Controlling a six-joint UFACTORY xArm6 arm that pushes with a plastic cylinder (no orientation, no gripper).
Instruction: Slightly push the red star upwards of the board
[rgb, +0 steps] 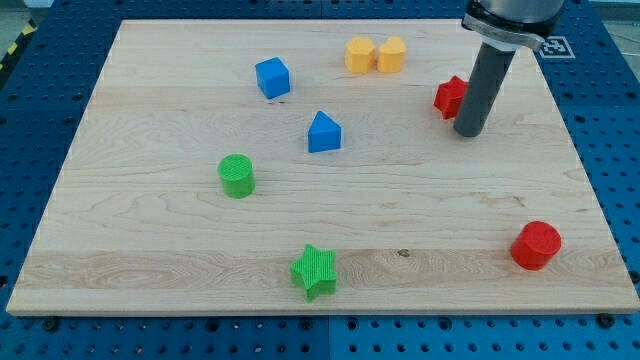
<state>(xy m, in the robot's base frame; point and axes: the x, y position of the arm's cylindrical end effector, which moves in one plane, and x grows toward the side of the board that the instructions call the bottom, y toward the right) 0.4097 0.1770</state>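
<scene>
Near the tabletop's (150, 265) upper right, the red star (450, 96) sits partly hidden behind the dark rod, my tip (470, 131) resting just beside it on its lower right, seemingly touching; the arm carries no pincer, so nothing can be told of one being spread or pressed together. The star's visible points splay toward the view's left, top and bottom, with no long axis to make out. Left of the star stand two yellow blocks (376, 55), farther left a blue cube (272, 77), a blue wedge-topped block (324, 132) and a green cylinder (237, 176); a green star (315, 271) and a red cylinder (536, 245) lie well below it.
</scene>
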